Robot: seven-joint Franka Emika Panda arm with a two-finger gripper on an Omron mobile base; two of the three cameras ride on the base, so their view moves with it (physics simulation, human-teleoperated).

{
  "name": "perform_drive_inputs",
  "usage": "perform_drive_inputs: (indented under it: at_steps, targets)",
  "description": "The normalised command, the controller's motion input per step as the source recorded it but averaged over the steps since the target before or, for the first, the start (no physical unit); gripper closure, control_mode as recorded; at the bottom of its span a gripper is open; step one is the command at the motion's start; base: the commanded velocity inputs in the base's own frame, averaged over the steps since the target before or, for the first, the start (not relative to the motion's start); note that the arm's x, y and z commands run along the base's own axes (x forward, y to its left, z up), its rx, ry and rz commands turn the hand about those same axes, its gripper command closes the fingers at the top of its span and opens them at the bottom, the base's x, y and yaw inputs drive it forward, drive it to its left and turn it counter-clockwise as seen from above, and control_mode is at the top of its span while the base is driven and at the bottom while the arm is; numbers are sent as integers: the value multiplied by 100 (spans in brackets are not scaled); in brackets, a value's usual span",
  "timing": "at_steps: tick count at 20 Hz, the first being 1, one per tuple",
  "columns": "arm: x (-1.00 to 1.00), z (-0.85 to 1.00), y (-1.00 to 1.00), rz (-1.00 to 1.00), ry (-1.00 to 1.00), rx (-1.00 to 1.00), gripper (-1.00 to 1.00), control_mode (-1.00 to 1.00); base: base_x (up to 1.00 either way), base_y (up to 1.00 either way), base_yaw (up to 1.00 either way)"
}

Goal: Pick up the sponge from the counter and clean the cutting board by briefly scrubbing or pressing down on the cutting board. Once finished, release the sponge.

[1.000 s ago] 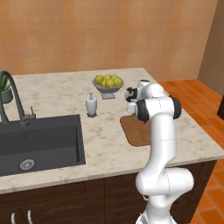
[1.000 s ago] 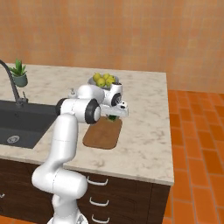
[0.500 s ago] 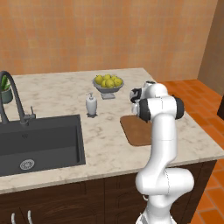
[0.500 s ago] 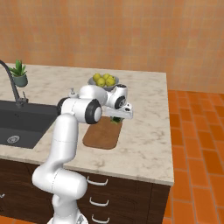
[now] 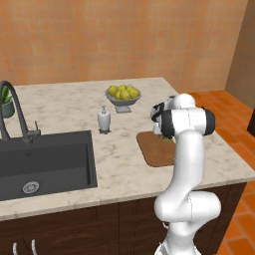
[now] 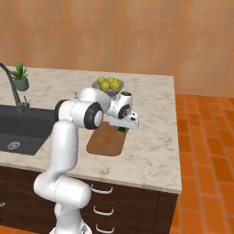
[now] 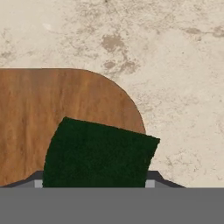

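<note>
The sponge (image 7: 99,153) sits clamped in the claw (image 6: 122,130) over a rounded corner of the cutting board (image 7: 48,113) on the bench (image 5: 74,107) — pickup complete — with contact not confirmable, so pressing and release remain outstanding.

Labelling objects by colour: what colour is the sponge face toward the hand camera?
Dark green; the sponge shows best in the hand view, over the brown cutting board.

The sponge (image 7: 99,153) looks matt and coarse, the cutting board (image 7: 52,113) smooth grained wood, the counter (image 7: 175,65) mottled stone.
</note>
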Motion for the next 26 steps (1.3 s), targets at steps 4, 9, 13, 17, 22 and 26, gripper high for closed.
perform_drive_inputs:
  at_steps: [4,9,13,17,22,26]
  targets:
    - [-66,-87,6,0,-5,-4,100,-100,0,0,0]
    - [-100,-65,15,0,-13,-1,100,-100,0,0,0]
    - [-100,-94,10,0,-1,0,100,-100,0,0,0]
    - [-100,-57,0,0,-16,0,100,-100,0,0,0]
    - [-100,-28,0,0,-5,0,100,-100,0,0,0]
    - [-83,-70,22,0,0,-5,100,-100,0,0,0]
